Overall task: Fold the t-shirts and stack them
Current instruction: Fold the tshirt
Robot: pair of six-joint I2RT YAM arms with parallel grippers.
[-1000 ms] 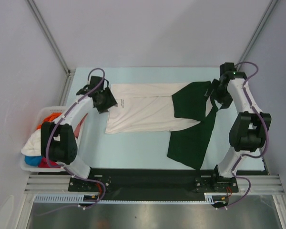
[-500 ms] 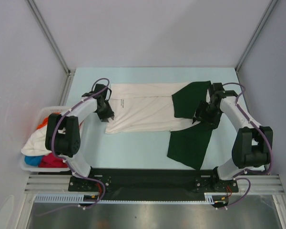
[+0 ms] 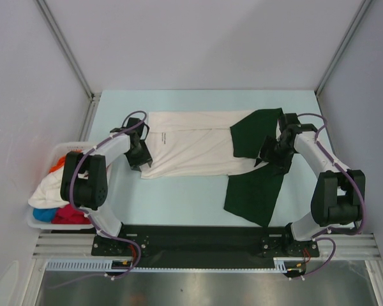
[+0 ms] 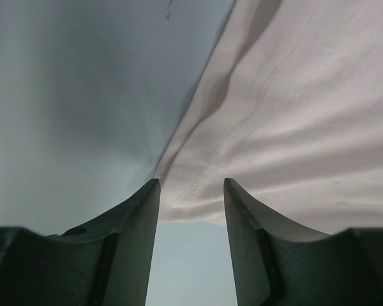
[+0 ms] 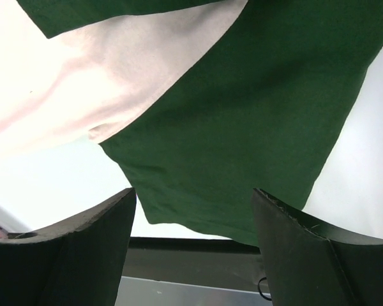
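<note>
over the far half of the table (image 3: 179,197) lies the cream t-shirt (image 3: 191,150), green sleeves rightward; left gripper (image 4: 191,185) half open at its near-left corner, right gripper (image 5: 193,194) wide above a sleeve, both empty.

A: Left arm (image 3: 108,148) pose?
B: Stretched forward from base, folded at elbow, forearm angled inward, wrist pitched down. Left gripper (image 4: 191,185) down low, partly spread, narrow gap, nothing between the fingers (image 4: 140,217).
A: Right arm (image 3: 314,153)?
B: Mirrored. Up from base, elbow out toward the side, forearm swung inward. Right gripper (image 5: 191,194) pointing down, spread wide, holding nothing.
A: Any crossing?
B: No. Well apart, each on own side.
</note>
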